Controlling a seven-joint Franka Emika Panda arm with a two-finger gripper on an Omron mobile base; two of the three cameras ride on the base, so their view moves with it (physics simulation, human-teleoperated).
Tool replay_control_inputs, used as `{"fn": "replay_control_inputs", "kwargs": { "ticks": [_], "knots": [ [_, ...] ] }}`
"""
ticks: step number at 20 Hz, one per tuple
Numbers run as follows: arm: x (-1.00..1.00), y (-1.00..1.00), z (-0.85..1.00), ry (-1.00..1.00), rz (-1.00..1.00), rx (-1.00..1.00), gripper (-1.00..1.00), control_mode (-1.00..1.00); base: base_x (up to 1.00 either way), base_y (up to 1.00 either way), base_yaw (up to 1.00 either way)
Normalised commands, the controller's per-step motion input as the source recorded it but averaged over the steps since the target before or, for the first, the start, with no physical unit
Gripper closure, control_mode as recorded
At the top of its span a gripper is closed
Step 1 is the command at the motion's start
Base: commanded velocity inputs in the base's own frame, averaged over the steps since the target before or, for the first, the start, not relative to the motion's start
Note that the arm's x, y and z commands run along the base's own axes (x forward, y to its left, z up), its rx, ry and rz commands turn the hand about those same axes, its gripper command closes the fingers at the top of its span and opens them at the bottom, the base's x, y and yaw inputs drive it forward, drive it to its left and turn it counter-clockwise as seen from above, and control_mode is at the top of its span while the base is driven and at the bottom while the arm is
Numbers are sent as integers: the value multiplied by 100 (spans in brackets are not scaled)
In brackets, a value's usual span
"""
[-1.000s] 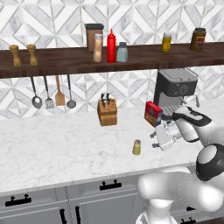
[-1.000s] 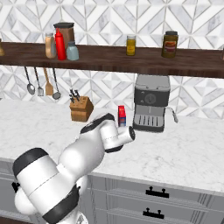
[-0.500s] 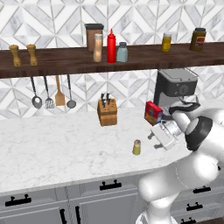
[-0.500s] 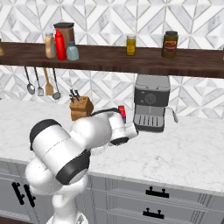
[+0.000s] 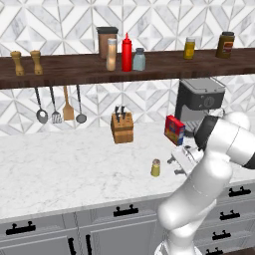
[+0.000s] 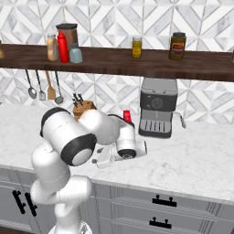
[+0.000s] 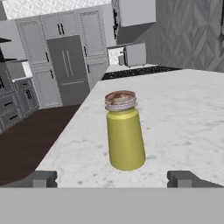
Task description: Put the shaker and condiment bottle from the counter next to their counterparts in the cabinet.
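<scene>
Shaker (image 7: 126, 140): olive-yellow body, silver-grey cap, on white grey-veined marble counter (image 5: 60, 169). Behind the counter, white geometric-patterned tile wall (image 5: 149, 20); on the dark brown cabinet (image 5: 64, 72), red squeeze bottle (image 5: 127, 52)

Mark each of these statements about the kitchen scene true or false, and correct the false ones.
1. The shaker stands upright on the counter. True.
2. The end effector is shut on the shaker. False: its fingers stand wide apart, with the shaker just ahead of them, ungripped.
3. The condiment bottle is on the cabinet beside the red squeeze bottle. True.
4. The knife block sits on the cabinet. False: it stands on the counter, under the cabinet.
5. The pale blue-grey shaker is on the counter. False: it is on the cabinet, right of the red squeeze bottle.
</scene>
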Motion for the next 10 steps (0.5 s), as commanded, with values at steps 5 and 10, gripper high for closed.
{"fn": "replay_control_inputs", "kwargs": {
  "ticks": [5, 10],
  "knots": [
    [1, 8, -9, 7, 0, 4, -100, -100, 0, 0, 0],
    [12, 8, 0, 12, 6, 3, -100, -100, 0, 0, 0]
  ]
}}
